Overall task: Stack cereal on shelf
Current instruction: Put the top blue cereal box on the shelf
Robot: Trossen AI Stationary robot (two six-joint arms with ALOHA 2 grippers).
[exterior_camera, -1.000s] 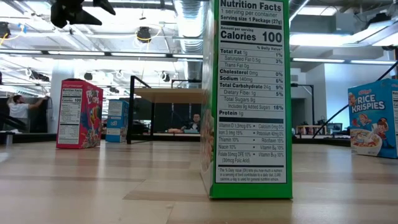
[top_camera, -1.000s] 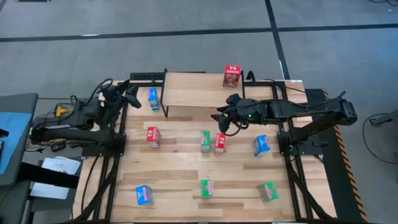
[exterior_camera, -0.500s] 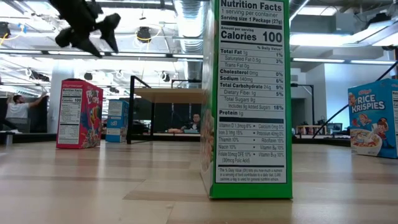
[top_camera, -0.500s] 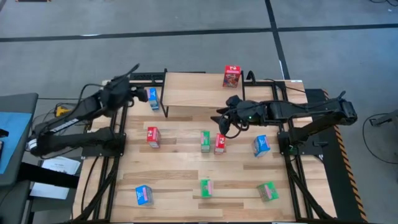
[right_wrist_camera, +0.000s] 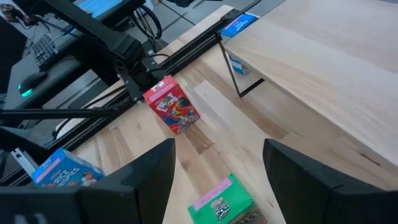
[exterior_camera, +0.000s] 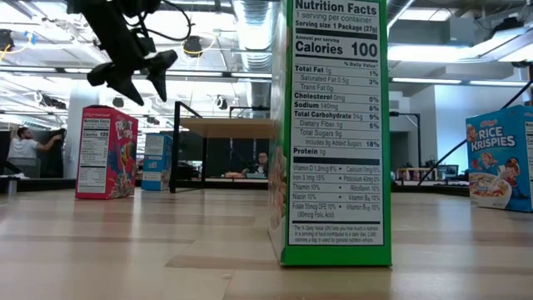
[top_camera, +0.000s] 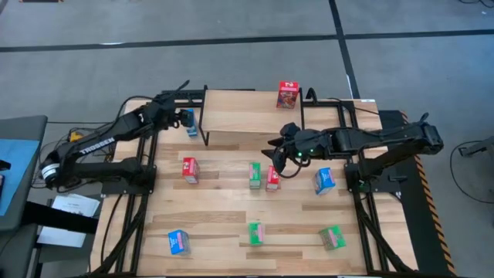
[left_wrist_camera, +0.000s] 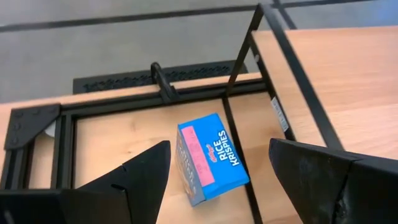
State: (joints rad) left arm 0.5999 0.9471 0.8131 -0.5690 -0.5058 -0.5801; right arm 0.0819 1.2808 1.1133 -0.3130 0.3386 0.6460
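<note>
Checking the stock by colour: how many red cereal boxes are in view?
3: one red box on the shelf, one on the table's left side, one mid-table beside a green box. None looks hidden.

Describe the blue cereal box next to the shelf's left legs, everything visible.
The blue cereal box is small printed cardboard, with a pink panel and "Rice Krispies" lettering. It stands on the table just outside the shelf, close to its black legs. The left claw hovers open above it, fingers either side, not touching.
</note>
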